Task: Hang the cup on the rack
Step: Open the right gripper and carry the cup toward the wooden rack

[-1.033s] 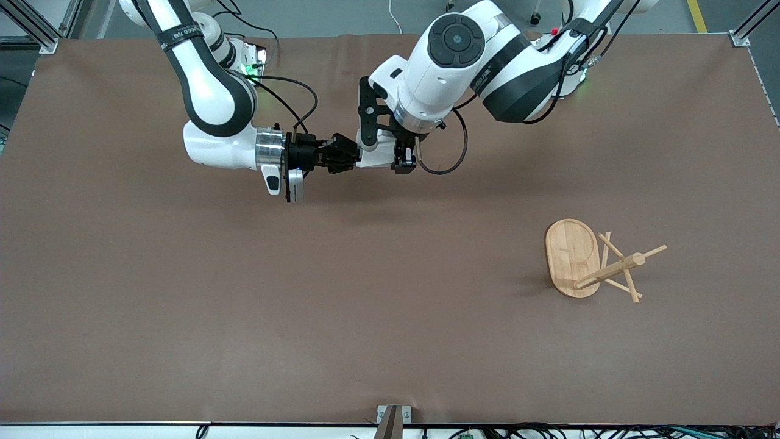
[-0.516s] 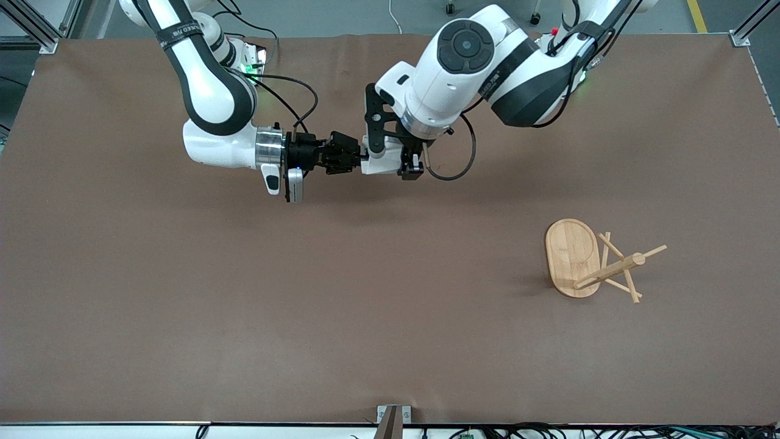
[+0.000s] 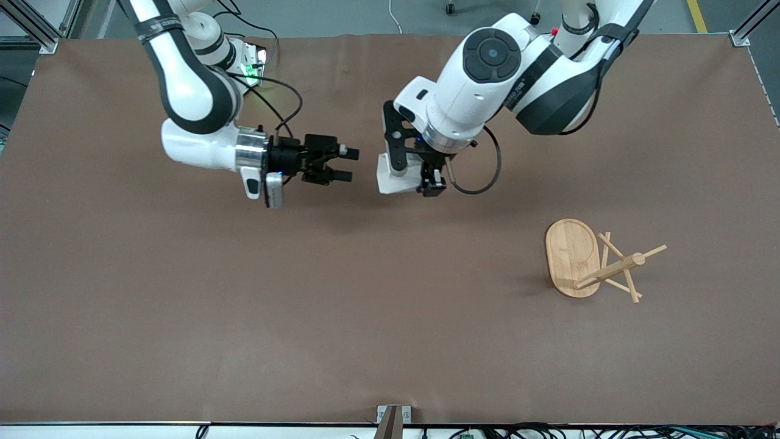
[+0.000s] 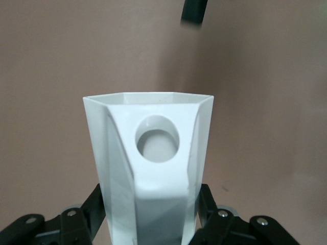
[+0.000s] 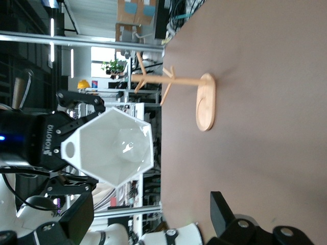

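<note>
The cup (image 3: pixel 397 174) is being pinched by the left hand (image 3: pixel 426 183) above the table (image 3: pixel 183 305); it has been released by the spread right hand (image 3: pixel 346 164), which is being withdrawn. Transport toward the rack (image 3: pixel 594 262) is judged next.

High front camera looks down across the brown table (image 3: pixel 244 317) at both arms; the left wrist camera sits close against the white faceted cup (image 4: pixel 150 168), also seen farther off by the right wrist camera.

Even overhead light — soft shadows, sharp focus
</note>
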`<control>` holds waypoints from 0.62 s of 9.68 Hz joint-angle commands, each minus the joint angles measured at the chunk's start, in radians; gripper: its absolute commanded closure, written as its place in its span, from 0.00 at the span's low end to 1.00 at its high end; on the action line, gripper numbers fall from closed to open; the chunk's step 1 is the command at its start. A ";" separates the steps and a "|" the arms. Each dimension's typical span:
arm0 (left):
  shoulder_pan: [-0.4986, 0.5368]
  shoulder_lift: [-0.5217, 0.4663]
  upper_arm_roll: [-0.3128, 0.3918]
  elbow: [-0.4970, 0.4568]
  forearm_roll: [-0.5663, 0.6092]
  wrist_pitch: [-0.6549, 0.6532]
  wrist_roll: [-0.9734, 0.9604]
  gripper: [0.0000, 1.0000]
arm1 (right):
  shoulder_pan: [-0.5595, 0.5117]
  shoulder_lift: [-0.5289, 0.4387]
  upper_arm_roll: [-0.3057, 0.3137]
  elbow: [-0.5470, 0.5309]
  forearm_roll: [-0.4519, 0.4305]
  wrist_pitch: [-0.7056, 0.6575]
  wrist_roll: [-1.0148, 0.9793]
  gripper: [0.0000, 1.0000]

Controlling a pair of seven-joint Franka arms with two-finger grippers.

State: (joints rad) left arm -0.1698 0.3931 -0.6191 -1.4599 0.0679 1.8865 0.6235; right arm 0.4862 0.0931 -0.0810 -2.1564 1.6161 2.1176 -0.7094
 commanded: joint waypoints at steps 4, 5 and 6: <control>0.102 -0.034 -0.001 -0.016 0.056 0.003 -0.362 0.99 | -0.294 -0.013 0.003 0.174 -0.682 -0.019 0.324 0.00; 0.110 -0.046 -0.001 -0.016 0.056 0.000 -0.467 0.99 | -0.345 -0.013 0.003 0.194 -0.826 -0.051 0.382 0.00; 0.119 -0.051 0.001 -0.011 0.053 0.000 -0.584 0.99 | -0.383 -0.013 -0.002 0.213 -0.934 -0.094 0.437 0.00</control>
State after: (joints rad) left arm -0.0542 0.3551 -0.6189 -1.4463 0.1054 1.8876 0.1649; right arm 0.1539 0.0875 -0.0937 -1.9653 0.8006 2.0673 -0.3462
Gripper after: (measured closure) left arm 0.251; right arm 0.000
